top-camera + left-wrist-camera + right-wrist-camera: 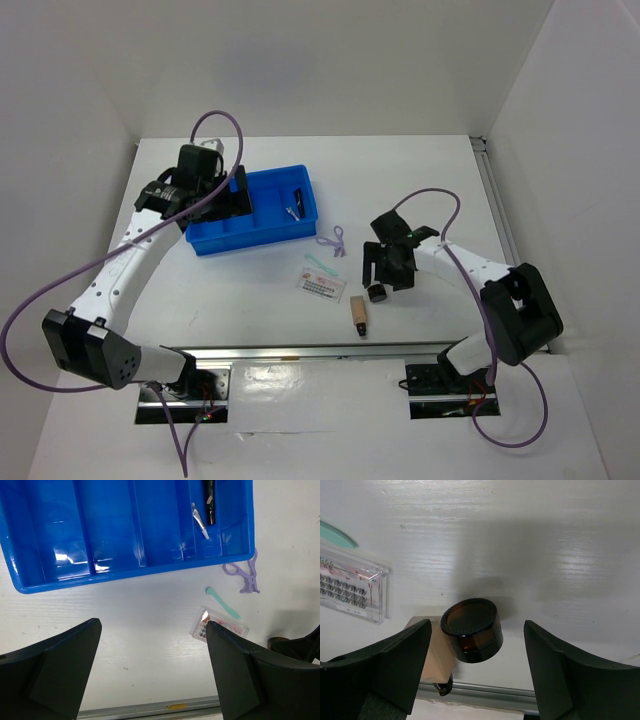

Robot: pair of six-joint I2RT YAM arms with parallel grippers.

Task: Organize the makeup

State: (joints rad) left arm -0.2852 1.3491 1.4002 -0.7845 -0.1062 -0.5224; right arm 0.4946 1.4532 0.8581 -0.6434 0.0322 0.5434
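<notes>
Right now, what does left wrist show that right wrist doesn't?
Left wrist only: the blue tray, holding the thin black stick and small silvery tube in its right-end compartment, and the purple loop on the table outside it. Right wrist only: the round dark jar inside the open right pincer, and the beige tube beside it; dark shapes at left wrist's right edge are too cropped to identify. Both: the clear lash case and teal spatula, each only partly in right wrist's frame.
</notes>
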